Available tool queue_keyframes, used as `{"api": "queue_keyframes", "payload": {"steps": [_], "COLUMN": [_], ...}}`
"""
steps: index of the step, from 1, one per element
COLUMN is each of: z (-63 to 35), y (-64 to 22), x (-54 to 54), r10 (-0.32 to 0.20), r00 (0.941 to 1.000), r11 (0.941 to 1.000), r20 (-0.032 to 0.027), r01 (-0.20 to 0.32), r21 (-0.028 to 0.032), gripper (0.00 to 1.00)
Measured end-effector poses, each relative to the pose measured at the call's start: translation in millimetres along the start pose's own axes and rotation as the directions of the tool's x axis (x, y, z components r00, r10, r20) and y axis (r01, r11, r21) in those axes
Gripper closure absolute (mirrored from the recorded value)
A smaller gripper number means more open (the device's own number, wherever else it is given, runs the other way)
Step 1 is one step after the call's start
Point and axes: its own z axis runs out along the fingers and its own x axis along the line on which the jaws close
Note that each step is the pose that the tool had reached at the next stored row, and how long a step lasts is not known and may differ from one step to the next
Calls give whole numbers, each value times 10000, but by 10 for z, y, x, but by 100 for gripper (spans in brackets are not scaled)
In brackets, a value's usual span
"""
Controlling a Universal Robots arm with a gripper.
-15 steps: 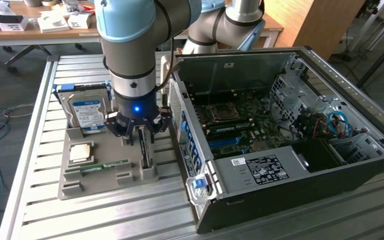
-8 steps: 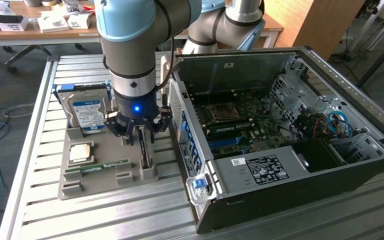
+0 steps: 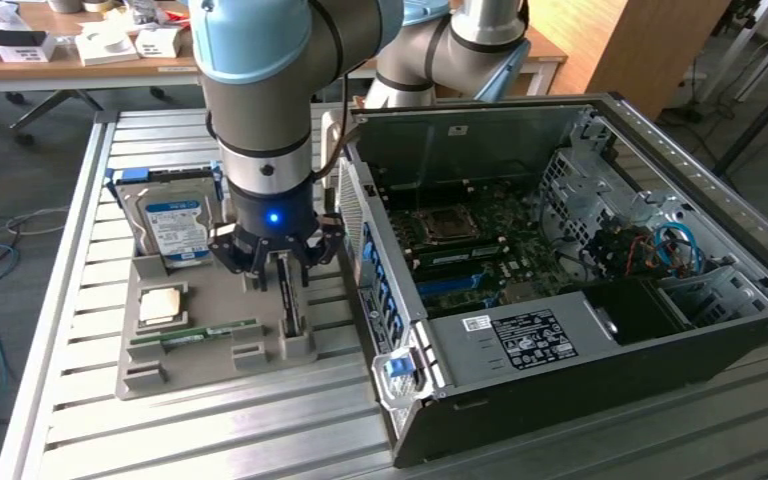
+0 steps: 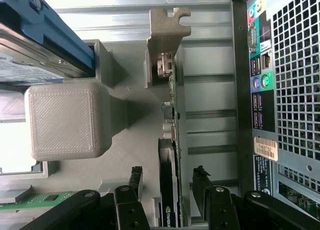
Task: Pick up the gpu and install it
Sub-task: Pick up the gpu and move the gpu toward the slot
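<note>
Holding fingers point(image 4: 136, 182) open astride gpu point(image 4: 169, 202), standing on edge in grey tray point(image 3: 144, 380) slot on bench point(image 3: 224, 440), just beside computer case point(image 3: 491, 420). Judging it light, stiff, slim, fragile; pinching flat faces near top edge looking safest. Counting one gpu, one hard drive point(image 3: 177, 225), one memory stick point(image 3: 197, 333), one chip point(image 3: 164, 303).

The exterior view has soft, even light from above; shadows on the metal table point(image 3: 77, 300) are weak. The inside of the computer case point(image 3: 584, 400) is dimmer, darkest along its near wall. 1 small blue lamp point(image 3: 272, 216) glows on the arm point(image 3: 264, 90). In the wrist view the table looks mostly mid-grey, a patch beside the pale block point(image 4: 65, 120) is burnt out, and the gpu point(image 4: 167, 205) looks dark.
</note>
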Motion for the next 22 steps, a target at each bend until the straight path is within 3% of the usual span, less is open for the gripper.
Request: {"api": "queue_keyframes", "payload": {"steps": [11,12,14,15,17,22], "z": [0,0,0,0,0,0], "y": [-1,-1,-1,-1,-1,-1], "x": [0,0,0,0,0,0], "r10": [0,0,0,0,-1,0], "r00": [10000,10000,10000,10000,10000,10000], "r11": [10000,10000,10000,10000,10000,10000], "r20": [0,0,0,0,-2,0], "r01": [0,0,0,0,1,0], "r21": [-1,0,0,-1,-1,0], "gripper": [47,49,61,61,73,74]}}
